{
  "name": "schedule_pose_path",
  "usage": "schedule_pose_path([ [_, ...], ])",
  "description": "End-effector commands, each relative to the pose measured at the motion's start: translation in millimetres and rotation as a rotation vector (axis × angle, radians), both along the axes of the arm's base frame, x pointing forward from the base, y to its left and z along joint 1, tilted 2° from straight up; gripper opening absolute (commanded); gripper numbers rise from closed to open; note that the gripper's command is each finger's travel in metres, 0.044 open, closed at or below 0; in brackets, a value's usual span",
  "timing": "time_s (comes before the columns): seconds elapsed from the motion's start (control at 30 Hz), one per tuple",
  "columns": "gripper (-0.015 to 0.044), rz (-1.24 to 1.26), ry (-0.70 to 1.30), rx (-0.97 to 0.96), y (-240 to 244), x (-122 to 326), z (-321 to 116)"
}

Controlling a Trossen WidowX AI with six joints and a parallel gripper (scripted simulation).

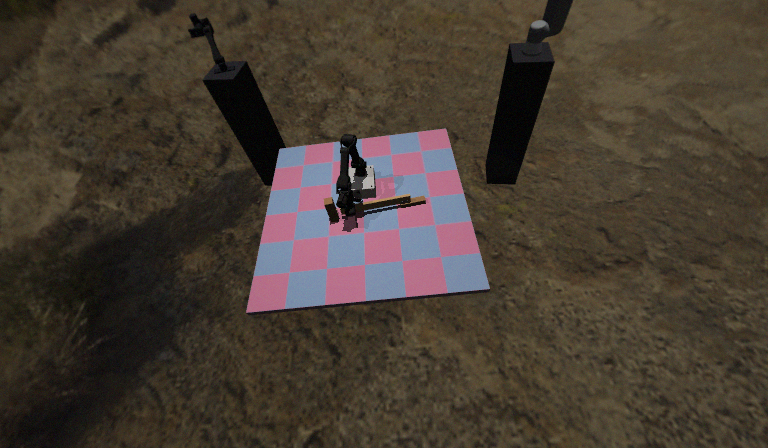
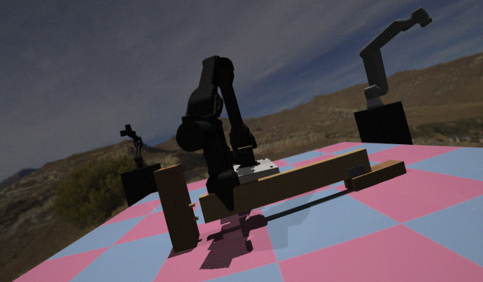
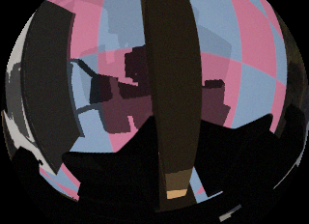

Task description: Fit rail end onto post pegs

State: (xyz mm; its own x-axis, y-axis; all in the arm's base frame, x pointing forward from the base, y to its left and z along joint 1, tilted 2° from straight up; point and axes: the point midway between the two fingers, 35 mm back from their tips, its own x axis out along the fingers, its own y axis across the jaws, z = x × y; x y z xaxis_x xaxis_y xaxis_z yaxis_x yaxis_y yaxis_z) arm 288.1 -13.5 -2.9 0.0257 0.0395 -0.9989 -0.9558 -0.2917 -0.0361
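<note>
A long, flat-sided wooden bed rail (image 1: 386, 202) (image 2: 292, 182) (image 3: 175, 89) runs from the black parallel-jaw gripper (image 1: 347, 208) (image 2: 229, 208) toward the low wooden footboard block (image 1: 419, 200) (image 2: 381, 175); the claw is closed partway, gripping it close to its near end, which is raised above the pink-and-blue checkered table (image 1: 385, 251) (image 2: 338, 243) (image 3: 261, 74); beyond that end, just apart, stands the short upright wooden post (image 1: 331, 210) (image 2: 176, 209), two small pegs (image 2: 192, 204) (image 2: 196, 218) facing the rail; the coming push should follow the rail's long axis postward; the narrow gap leaves little room for correcting height.
</note>
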Motion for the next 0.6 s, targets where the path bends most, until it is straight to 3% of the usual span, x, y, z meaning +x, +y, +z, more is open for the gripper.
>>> schedule_pose_path([
  [0.0,0.0000,0.003,-0.005,-0.003,-2.2,1.8,1.2],
  [0.57,0.0000,0.003,-0.005,-0.003,-7.4,3.4,0.8],
])
